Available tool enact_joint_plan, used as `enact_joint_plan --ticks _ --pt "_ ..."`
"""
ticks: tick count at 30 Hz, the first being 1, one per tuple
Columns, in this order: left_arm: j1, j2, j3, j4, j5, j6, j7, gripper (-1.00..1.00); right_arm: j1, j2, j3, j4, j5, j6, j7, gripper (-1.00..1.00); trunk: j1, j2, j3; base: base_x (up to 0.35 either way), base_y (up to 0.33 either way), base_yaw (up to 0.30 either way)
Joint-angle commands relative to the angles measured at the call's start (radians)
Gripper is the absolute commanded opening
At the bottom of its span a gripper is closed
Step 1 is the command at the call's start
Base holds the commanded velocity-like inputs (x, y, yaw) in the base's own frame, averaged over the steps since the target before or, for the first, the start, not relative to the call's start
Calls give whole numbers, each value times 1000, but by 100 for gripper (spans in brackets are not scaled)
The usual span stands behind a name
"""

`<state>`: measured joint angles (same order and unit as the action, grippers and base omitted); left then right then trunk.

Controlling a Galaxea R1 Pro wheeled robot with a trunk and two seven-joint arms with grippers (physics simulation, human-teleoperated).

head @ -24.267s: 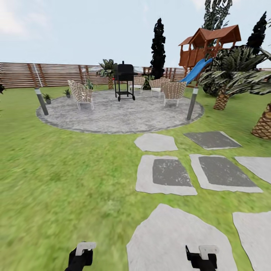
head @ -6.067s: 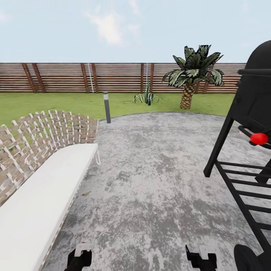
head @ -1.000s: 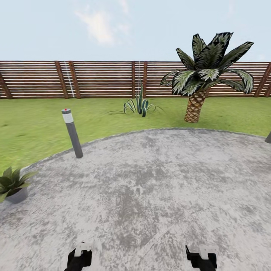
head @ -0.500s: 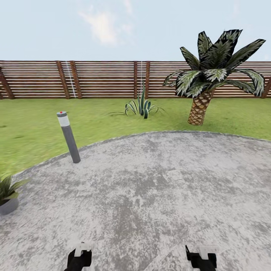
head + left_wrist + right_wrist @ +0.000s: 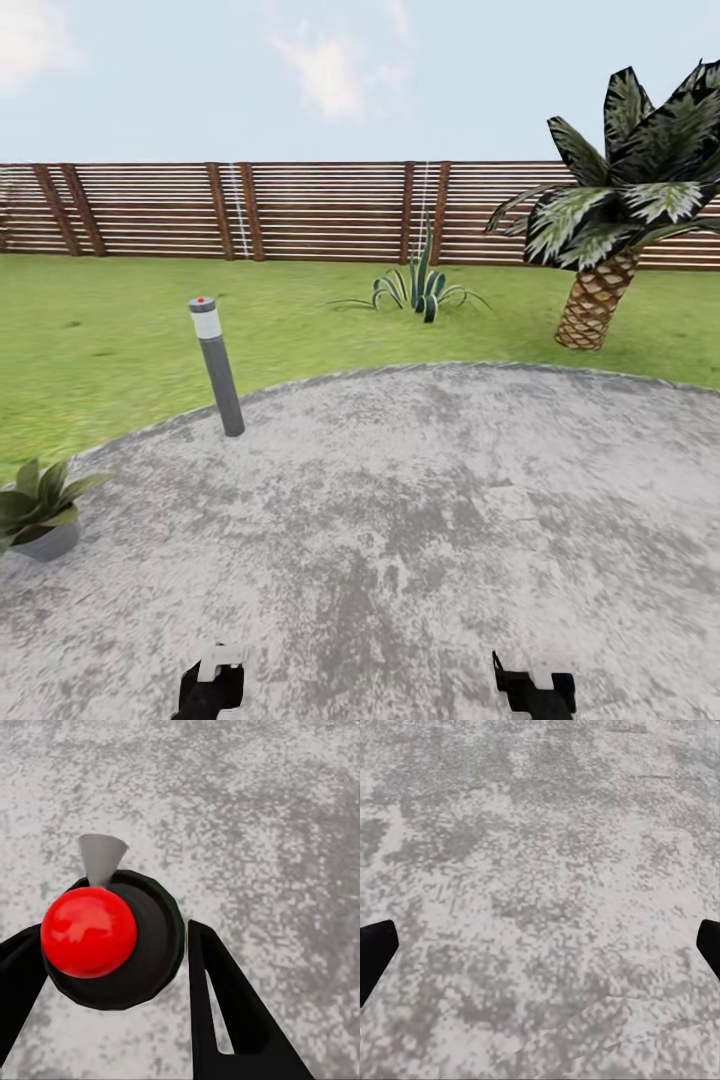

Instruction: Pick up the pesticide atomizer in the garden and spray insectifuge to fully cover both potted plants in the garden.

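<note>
a wheeled robot stands on the round grey stone patio (image 5: 420, 520) of a fenced garden, its two arms low at the near edge of the head view. the left tool (image 5: 212, 690) and the right tool (image 5: 533, 692) both hang over bare, mottled stone.

one potted plant (image 5: 40, 500), a rosette of broad pointed green leaves in a small round grey pot, sits at the patio's left rim, well apart from the left tool and farther ahead of it to the left.

beyond the plant a grey bollard lamp (image 5: 218, 365) with a red dot on its cap stands tilted at the patio's edge. behind it the green lawn (image 5: 100, 330) runs to a brown slatted wooden fence (image 5: 300, 212). a spiky long-leaved plant (image 5: 420, 288) grows from the grass near the fence, and a scaly-trunked palm tree (image 5: 610, 240) rises at the right.

in the left wrist view the left tool's dark fingers (image 5: 225, 1012) stand apart, with a black round part bearing a red ball (image 5: 88, 931) between them; what it is cannot be told. in the right wrist view the right tool's fingers (image 5: 373, 956) stand wide apart at the picture's two edges, only stone between them.
</note>
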<state>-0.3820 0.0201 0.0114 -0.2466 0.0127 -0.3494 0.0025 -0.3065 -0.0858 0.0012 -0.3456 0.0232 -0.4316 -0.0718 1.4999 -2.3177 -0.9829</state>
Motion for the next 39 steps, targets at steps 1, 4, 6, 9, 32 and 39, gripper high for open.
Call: enact_joint_plan --ticks 1,4,6,9,32,39 --pt "-1 0 1 1 1 -3 1 -100 0 0 0 0 3 -3 -4 100 0 0 -1 336 -81 277" --pt "-1 0 1 1 1 -3 1 -100 0 0 0 0 2 -3 -4 100 0 0 -1 333 -81 277" --pt "-1 0 0 2 1 -3 1 -100 0 0 0 0 2 -3 -4 100 0 0 -1 331 -81 277" --pt "-1 0 0 2 1 -3 1 -100 0 0 0 0 3 -3 -4 100 0 0 -1 329 -81 277" --pt "-1 0 1 1 1 -3 1 -100 0 0 0 0 3 -3 -4 100 0 0 -1 274 -68 277" --pt "-1 0 1 1 1 -3 1 -100 0 0 0 0 2 -3 -4 100 0 0 -1 4 -1 277"
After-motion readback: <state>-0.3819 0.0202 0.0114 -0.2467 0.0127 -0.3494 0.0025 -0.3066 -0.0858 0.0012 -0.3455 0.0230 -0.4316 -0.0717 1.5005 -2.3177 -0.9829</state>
